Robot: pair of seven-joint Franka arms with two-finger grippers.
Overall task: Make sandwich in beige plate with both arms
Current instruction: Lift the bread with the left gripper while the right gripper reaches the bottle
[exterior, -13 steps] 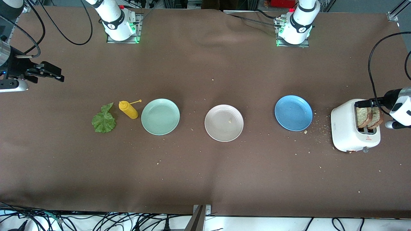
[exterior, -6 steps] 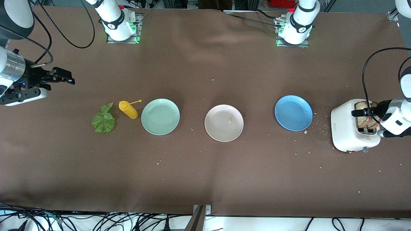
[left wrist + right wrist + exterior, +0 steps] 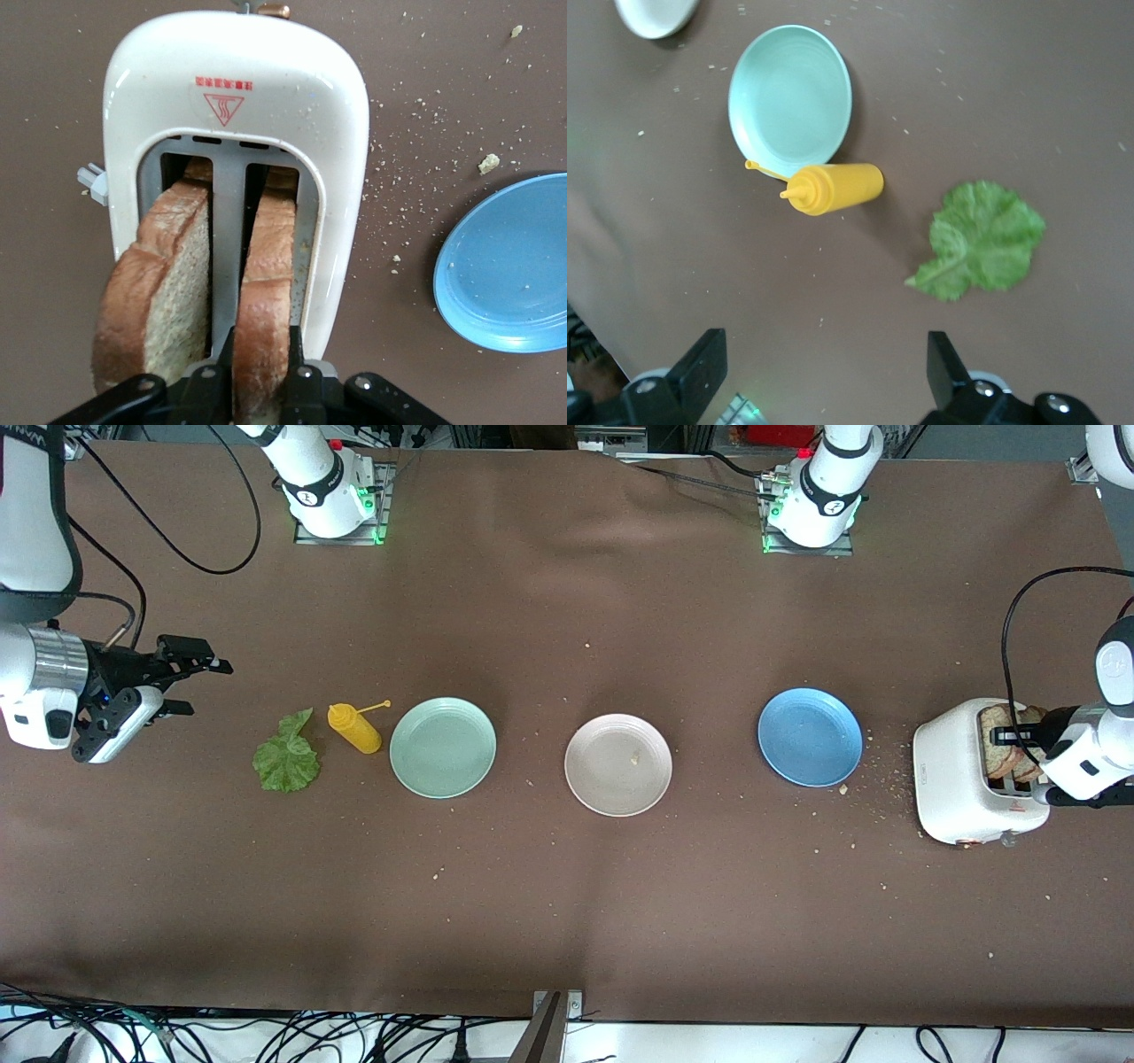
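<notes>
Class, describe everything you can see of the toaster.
The toaster is white, glossy, with rounded corners, two top slots and a red warning mark on one end. It stands upright at the left arm's end of the table, beside the blue plate, crumbs scattered around it. A brown toast slice stands in each slot; the left hand is shut on one slice.

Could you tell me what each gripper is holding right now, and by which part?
The left gripper pinches one toast slice by its top edge, in the toaster. The right gripper is open, holding nothing.
</notes>
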